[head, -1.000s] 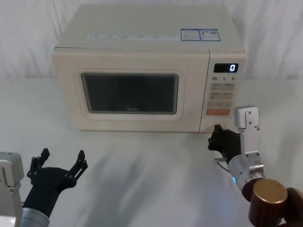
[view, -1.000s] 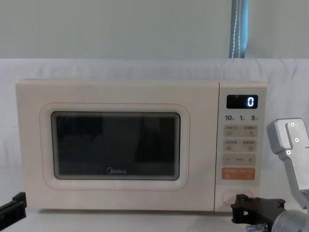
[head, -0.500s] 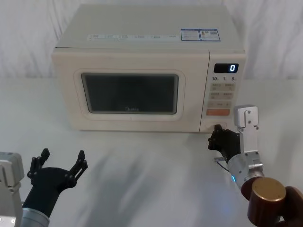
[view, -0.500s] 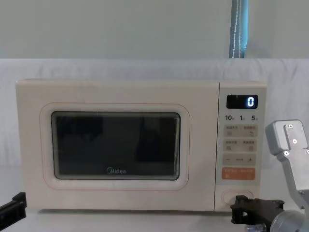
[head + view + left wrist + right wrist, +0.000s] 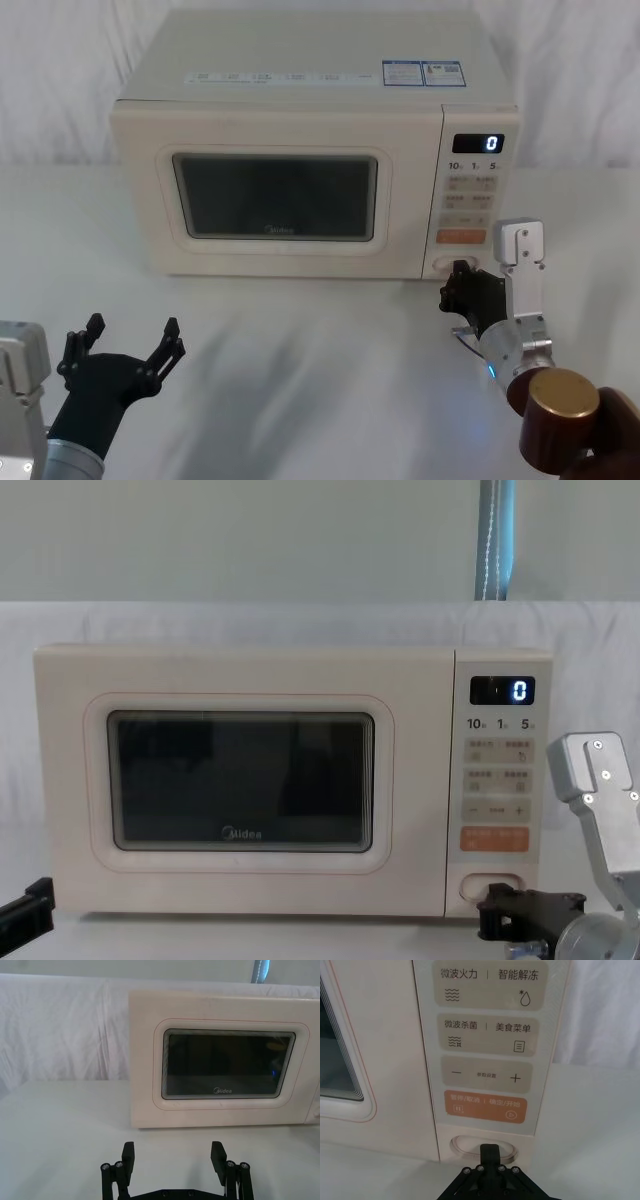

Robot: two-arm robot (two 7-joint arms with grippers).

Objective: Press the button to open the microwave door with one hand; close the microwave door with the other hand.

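Grippers sit at opposite ends of the white table. The left gripper [image 5: 125, 345] hangs near the table's front left corner, well short of the microwave, its two fingers spread wide with nothing between them. The microwave door [image 5: 275, 195] is shut and flush with the cream casing; its dark window carries the small Midea logo. The door looks like a stiff, smooth, hinged panel, light enough to swing, so a flat push on its bare face beside the window, toward the edge next to the control panel, should close it better than any pinch. The button [image 5: 470, 1144], a wide cream pill below the orange start key [image 5: 485, 1106], sits at the lower end of the control panel [image 5: 499, 780], near the microwave's bottom right corner. It likely needs a short, firm, straight push at its centre. The right gripper [image 5: 490, 1151] has its fingers drawn together into one black tip. That tip sits over the button's middle, apparently touching it, though contact cannot be confirmed.
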